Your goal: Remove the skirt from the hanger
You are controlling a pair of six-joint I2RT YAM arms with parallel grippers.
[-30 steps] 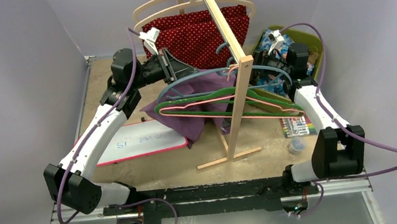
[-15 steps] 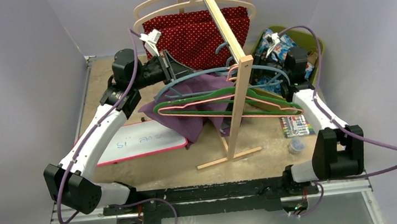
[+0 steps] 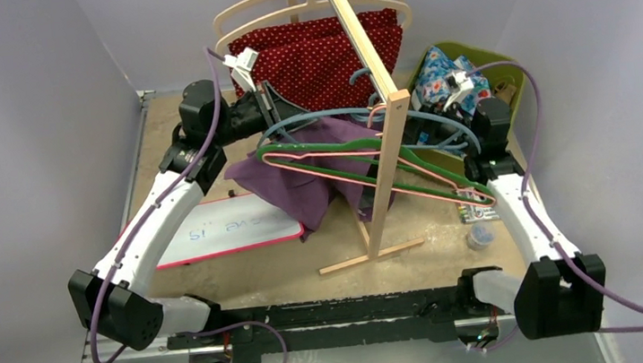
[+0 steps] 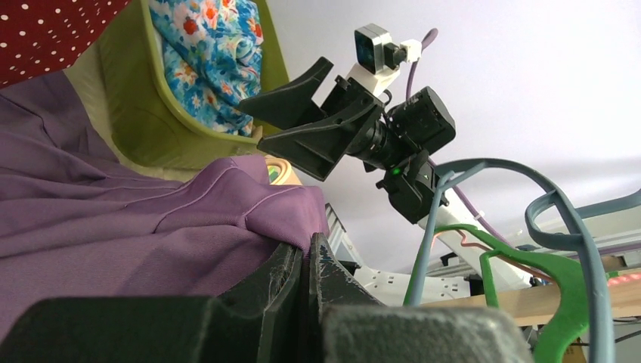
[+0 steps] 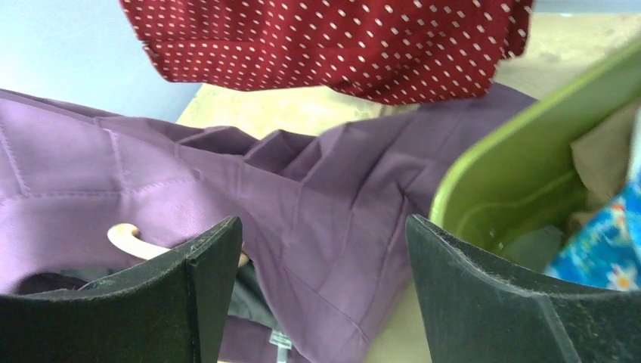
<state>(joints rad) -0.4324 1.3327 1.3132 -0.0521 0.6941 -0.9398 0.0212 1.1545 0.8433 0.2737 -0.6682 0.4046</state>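
The purple skirt hangs bunched under a blue hanger on the wooden rack. A green hanger and a pink hanger hang tilted beside it. My left gripper is shut on a fold of the skirt's edge, and its jaws press together on the fabric. My right gripper is open and empty, just right of the rack. In the right wrist view its fingers stand wide apart over the skirt. It also shows open in the left wrist view.
A red dotted cloth hangs on wooden hangers at the back. A green bin with floral fabric stands at the right. A whiteboard lies on the left. A marker box and a small cup lie at the right front.
My right arm has moved slightly toward the front, still beside the hangers. The hangers have swung and tilted down to the right. My left gripper keeps its hold and has hardly moved.
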